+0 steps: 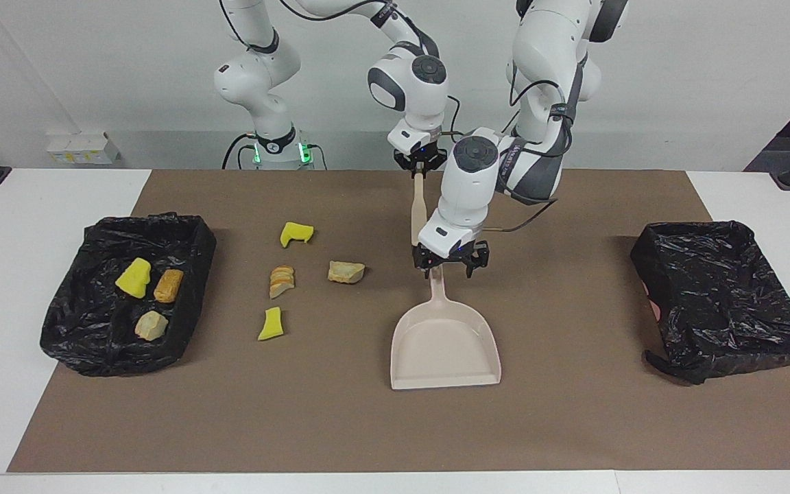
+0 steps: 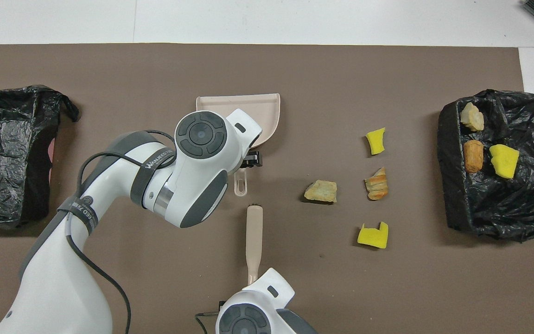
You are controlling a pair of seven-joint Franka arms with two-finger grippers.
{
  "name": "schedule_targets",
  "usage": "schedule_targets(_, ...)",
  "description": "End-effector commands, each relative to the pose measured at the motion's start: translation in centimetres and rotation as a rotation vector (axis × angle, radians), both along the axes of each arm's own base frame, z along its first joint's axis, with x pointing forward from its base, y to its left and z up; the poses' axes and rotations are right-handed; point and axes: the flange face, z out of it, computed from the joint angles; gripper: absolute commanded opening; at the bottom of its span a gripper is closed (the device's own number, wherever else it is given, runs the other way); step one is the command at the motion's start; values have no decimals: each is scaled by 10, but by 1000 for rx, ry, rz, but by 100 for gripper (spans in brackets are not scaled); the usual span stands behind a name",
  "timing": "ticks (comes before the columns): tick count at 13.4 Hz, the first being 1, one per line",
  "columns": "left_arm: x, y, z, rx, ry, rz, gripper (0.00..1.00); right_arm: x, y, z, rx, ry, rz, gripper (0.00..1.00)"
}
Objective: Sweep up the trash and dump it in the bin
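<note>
Several pieces of trash lie on the brown mat: a yellow wedge (image 1: pixel 295 233), a bread slice (image 1: pixel 282 280), a tan chunk (image 1: pixel 345 272) and another yellow wedge (image 1: pixel 271 324). Three more scraps (image 1: pixel 151 296) lie in the black-lined bin (image 1: pixel 66 322) at the right arm's end. The beige dustpan (image 1: pixel 446 346) lies flat mid-mat, its handle (image 2: pixel 240 184) pointing toward the robots. My left gripper (image 1: pixel 448 266) stands open low over that handle. My right gripper (image 1: pixel 421 167) is shut on the top of a beige brush (image 2: pixel 254 236), whose bristles point at the dustpan handle.
A second black-lined bin (image 1: pixel 721 302) stands at the left arm's end of the mat. The white table (image 1: pixel 18 206) shows around the mat (image 1: pixel 573 425). The scraps on the mat lie between the dustpan and the bin that holds scraps.
</note>
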Motion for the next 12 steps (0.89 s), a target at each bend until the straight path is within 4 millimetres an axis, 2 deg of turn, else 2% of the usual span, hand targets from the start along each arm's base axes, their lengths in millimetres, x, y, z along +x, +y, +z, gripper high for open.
schedule_targets(1,-15,-7,-8,-5,2,0,100,-8,-47,1,-17,7,-80,0)
schedule_targets(2,-22,-13,-13,-4,3,-12,100,-2,-66,2,-26,4,-146,0)
schedule_targets(3,-20,-10,-14,-5,3,-9,100,4,-84,4,-35,2,-219,0)
schedule_targets(5,-24,-12,-25,7,20,-13,100,10,-108,18,-64,23,-278,0)
schedule_targets(6,-23,-12,-22,12,27,-13,100,13,-117,25,-72,27,-302,0)
schedule_targets(8,-23,-10,-23,15,29,-10,67,17,-140,39,-106,50,-401,0)
schedule_targets(9,-20,-8,-21,12,26,-5,38,16,-150,46,-125,61,-451,0)
schedule_targets(10,-19,-7,-21,12,26,-4,21,13,-155,50,-149,73,-483,0)
schedule_targets(11,-20,-8,-22,14,28,-5,20,8,-157,51,-166,80,-513,0)
schedule_targets(12,-21,-8,-22,18,32,-8,1,5,-157,51,-184,80,-567,0)
